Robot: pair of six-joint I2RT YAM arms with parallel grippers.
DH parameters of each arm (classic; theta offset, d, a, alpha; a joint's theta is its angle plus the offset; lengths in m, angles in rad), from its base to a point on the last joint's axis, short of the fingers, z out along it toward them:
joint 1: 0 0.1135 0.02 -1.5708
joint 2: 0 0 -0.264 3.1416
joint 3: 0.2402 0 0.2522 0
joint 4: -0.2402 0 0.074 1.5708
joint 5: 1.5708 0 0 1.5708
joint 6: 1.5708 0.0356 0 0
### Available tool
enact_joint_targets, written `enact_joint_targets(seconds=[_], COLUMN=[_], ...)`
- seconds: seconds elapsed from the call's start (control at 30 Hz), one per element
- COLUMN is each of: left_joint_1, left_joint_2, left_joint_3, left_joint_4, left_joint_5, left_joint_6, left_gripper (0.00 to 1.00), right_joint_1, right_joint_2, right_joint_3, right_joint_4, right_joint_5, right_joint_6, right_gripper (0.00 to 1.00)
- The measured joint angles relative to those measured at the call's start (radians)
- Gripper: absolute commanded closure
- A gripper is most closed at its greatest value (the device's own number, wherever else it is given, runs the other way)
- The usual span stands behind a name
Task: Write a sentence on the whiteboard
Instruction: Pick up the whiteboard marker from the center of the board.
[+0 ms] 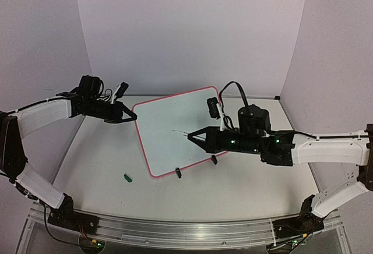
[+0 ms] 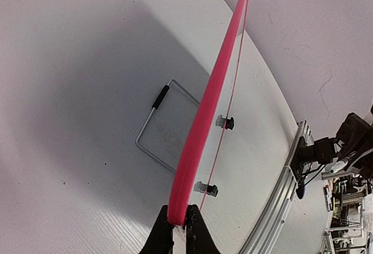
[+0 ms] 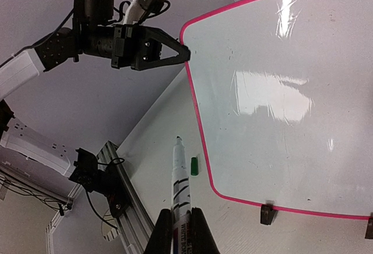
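Observation:
The whiteboard (image 1: 178, 129) with a pink-red rim stands tilted on its two black clip feet (image 1: 178, 173); its face is blank and no sentence shows on it. My left gripper (image 1: 129, 116) is shut on the board's far-left corner; in the left wrist view (image 2: 179, 222) the pink rim (image 2: 204, 120) sits between the fingers. My right gripper (image 1: 195, 137) is shut on a white marker (image 3: 179, 178), uncapped, its tip (image 1: 175, 130) held just over the board's middle. The board also shows in the right wrist view (image 3: 280, 102).
A small green marker cap (image 1: 127, 177) lies on the table left of the board's near corner, also in the right wrist view (image 3: 194, 165). A wire stand (image 2: 160, 126) props the board from behind. An aluminium rail (image 1: 175, 230) runs along the near edge.

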Motion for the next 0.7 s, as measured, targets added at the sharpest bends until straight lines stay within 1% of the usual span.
enact_joint_targets(seconds=[0.17,0.3,0.7], left_joint_1=[0.002,0.004,0.006], left_joint_2=[0.0,0.0,0.0], left_joint_3=[0.0,-0.002,-0.003], left_joint_4=[0.001,0.001,-0.007], left_joint_5=[0.025,0.035,0.057], left_joint_6=[0.027,0.051,0.106], left_gripper=[1.0,1.0,1.0], right_joint_1=[0.01,0.02,0.035], right_joint_2=[0.015,0.056,0.253], right_joint_3=[0.062,0.131,0.309], right_joint_4=[-0.043,-0.06,-0.086], right_joint_5=[0.036,0.055,0.066], right_joint_6=[-0.039,-0.068,-0.129], right_gripper=[1.0,1.0,1.0])
